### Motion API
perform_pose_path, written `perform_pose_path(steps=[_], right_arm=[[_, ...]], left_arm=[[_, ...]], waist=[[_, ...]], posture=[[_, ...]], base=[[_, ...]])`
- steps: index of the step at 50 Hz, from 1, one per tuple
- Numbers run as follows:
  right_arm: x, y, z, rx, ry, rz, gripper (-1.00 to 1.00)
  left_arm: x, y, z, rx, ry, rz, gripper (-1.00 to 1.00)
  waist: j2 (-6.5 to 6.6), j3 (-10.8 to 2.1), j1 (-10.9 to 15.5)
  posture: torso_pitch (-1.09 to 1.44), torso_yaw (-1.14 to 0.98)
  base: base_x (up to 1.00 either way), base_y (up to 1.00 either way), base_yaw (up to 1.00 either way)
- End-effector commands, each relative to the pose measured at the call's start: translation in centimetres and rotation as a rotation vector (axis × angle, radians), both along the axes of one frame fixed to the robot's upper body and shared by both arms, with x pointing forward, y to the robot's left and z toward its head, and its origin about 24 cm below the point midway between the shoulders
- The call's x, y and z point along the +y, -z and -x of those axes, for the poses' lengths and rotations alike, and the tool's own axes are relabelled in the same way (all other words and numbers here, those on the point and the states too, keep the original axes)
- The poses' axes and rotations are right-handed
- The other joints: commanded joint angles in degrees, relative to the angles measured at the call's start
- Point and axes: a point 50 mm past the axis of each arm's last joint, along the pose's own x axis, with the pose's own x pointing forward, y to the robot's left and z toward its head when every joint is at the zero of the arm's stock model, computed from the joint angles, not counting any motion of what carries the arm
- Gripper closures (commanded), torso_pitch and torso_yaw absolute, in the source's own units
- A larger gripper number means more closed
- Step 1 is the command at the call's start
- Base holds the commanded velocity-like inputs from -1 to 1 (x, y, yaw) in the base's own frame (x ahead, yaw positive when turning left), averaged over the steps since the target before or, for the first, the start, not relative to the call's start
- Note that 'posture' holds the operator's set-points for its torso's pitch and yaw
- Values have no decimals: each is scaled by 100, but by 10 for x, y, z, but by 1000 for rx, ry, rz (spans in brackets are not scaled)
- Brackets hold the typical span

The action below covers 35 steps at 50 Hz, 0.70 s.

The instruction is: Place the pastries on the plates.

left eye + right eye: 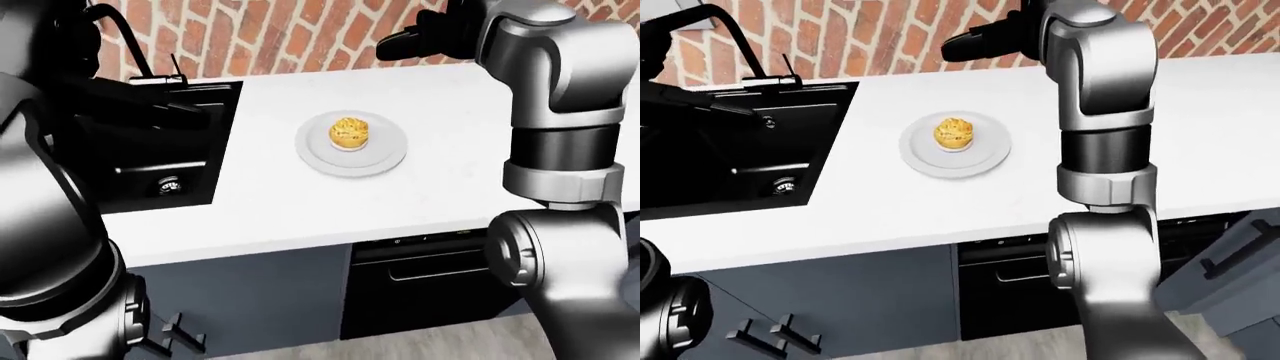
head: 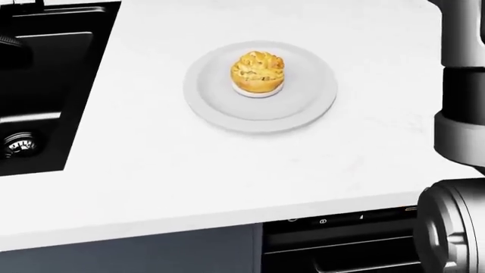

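Observation:
A golden pastry (image 2: 257, 71) in a white paper cup stands upright on a round white plate (image 2: 220, 114), a little above the plate's middle, on the white counter (image 2: 152, 170). My right arm rises along the right edge, and its dark hand (image 1: 410, 41) hangs high over the counter near the brick wall, above and right of the plate. Its fingers stretch leftward with nothing in them. My left arm fills the left edge of the left-eye view. Its dark hand (image 1: 160, 101) hovers over the black sink and merges with it, so its fingers are unclear.
A black sink (image 1: 160, 169) with a tall faucet (image 1: 110, 22) lies left of the plate. A brick wall (image 1: 300, 34) backs the counter. Below the counter edge are a black oven (image 1: 430, 277), grey cabinets (image 1: 240, 300), and a grey panel with a handle jutting out (image 1: 1230, 262).

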Motion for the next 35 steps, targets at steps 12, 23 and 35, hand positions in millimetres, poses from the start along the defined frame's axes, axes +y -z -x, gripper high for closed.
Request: perform_pose_path(steps=[12, 23, 35], right_arm=[[-1, -20, 6, -88, 8, -6, -100], [-2, -19, 6, -87, 9, -2, -100], [-3, -19, 5, -83, 18, -9, -100]], left_arm=[[-2, -14, 7, -58, -6, -27, -100], [-1, -12, 5, -60, -2, -25, -100], [-1, -9, 4, -60, -2, -28, -100]], waist=[[-321, -244, 98], [379, -174, 24], [-263, -145, 29]], posture=[[0, 0], [0, 0], [0, 0]], base=[[0, 14, 0], [0, 14, 0], [0, 20, 0]])
